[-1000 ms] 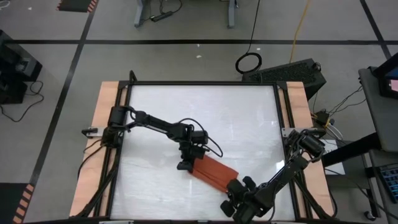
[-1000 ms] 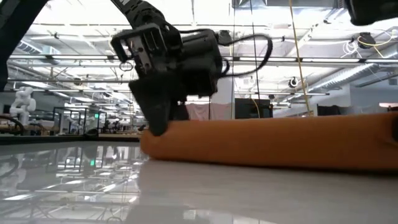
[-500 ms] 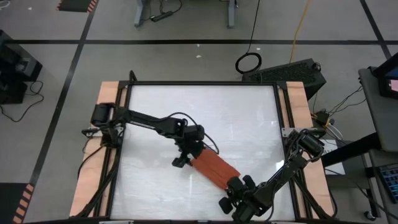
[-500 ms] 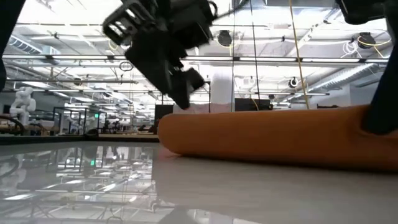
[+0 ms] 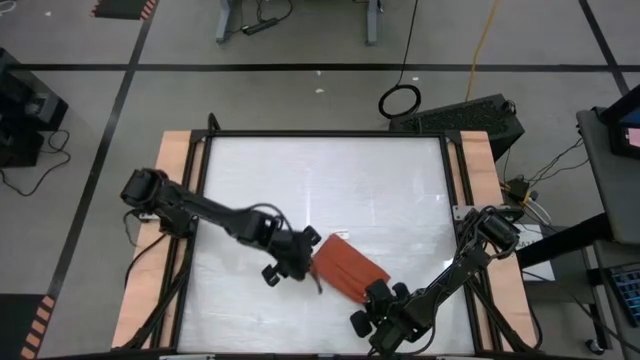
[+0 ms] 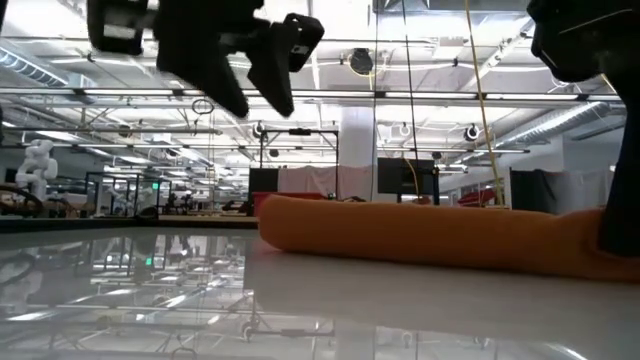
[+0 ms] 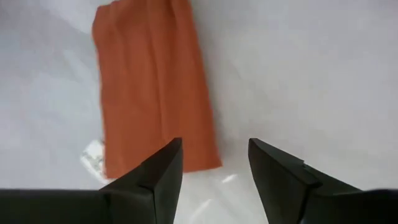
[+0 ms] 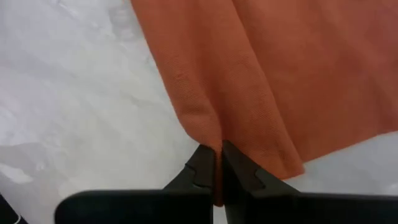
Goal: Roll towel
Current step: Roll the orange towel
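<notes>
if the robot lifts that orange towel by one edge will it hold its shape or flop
Probably flop: the towel is soft cloth, and it creases where the right hand pinches its edge. It looks light for its size. On the smooth white table it may slide when pushed.

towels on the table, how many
1. The rust-orange towel lies folded flat near the front of the white table, between the left gripper and the right gripper, whose jaws pinch its edge. No other shows.

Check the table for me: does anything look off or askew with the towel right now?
The towel lies flat and folded, diagonal across the table, not rolled. The right gripper pinches one edge; the left gripper hangs open above the other end, holding nothing.
</notes>
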Available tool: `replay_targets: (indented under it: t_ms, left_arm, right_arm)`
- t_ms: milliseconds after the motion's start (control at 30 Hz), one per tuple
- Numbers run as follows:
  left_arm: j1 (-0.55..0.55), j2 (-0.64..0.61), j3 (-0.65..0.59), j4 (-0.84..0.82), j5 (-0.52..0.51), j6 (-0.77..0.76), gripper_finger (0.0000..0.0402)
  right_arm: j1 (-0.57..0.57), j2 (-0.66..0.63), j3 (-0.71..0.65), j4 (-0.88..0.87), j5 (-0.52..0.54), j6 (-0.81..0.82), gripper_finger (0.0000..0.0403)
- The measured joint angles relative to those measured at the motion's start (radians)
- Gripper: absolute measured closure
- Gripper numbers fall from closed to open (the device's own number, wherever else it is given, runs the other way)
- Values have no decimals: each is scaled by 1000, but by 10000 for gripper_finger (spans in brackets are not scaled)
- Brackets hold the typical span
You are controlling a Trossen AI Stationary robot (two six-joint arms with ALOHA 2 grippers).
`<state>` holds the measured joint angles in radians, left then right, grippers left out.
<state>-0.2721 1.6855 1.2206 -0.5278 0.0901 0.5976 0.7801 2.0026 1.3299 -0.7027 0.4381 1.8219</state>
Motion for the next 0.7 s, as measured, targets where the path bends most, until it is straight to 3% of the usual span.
replay_targets:
  t_ms: [167,333,467,700]
  left_arm:
    - [-65,1,-112,136,-155,48,215]
    - [-95,2,-193,262,-185,45,215]
    - [-123,2,-215,349,-266,52,215]
    - [-120,53,-215,420,-248,144,214]
  right_arm:
    - [0,0,-1,23,3,3,402]
    - [0,0,-1,84,11,0,402]
    - [3,0,-1,143,37,-7,402]
    - [9,0,-1,223,38,-33,402]
